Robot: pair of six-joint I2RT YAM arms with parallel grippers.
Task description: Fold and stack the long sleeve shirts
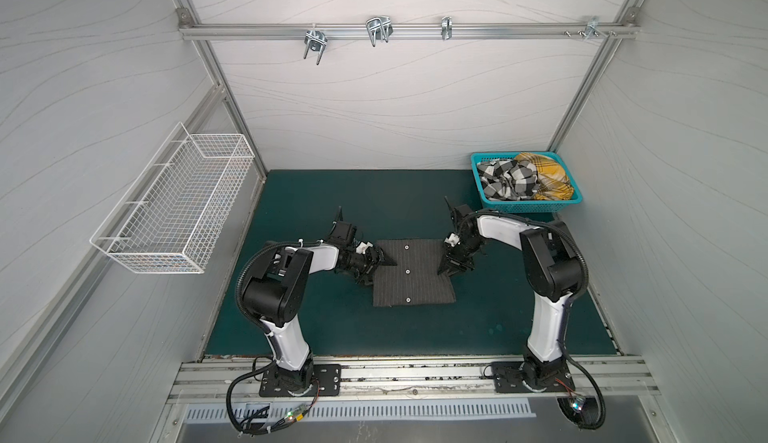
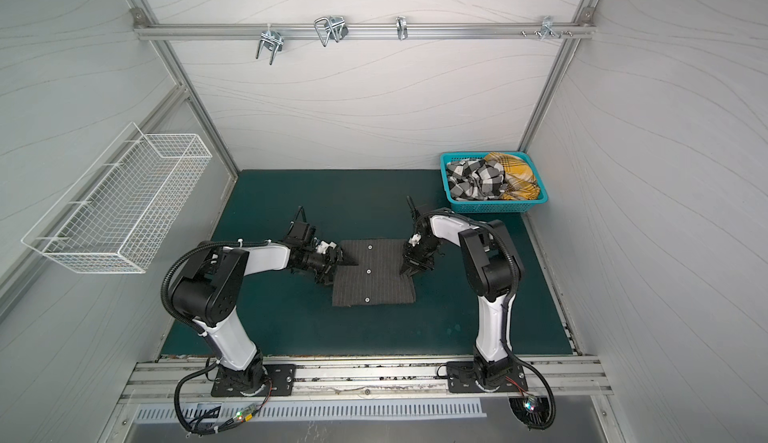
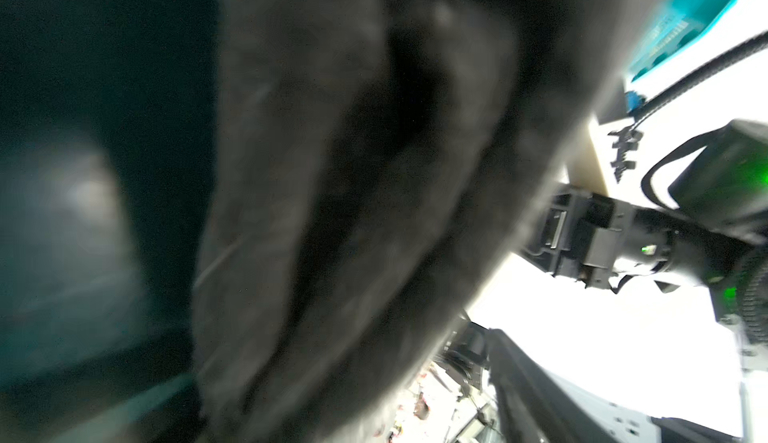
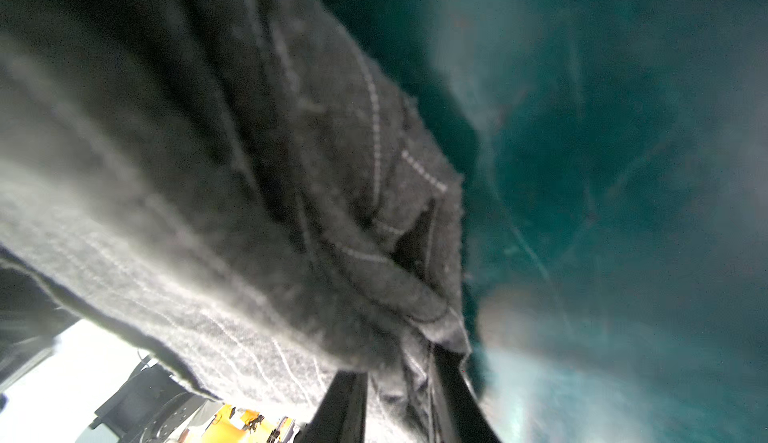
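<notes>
Folded pinstripe shirt (image 1: 409, 272) flat at the middle of the green mat (image 1: 332, 328), buttons up.
Right gripper (image 1: 448, 269) clamped on its right edge, cloth bunched between the fingers (image 4: 345, 407) in the right wrist view; left gripper (image 1: 376, 271) at the left edge, fingers apart. Check shirt (image 1: 509, 179) and yellow plaid shirt (image 1: 544, 175) crumpled in the teal basket (image 1: 528, 206), far right corner.
</notes>
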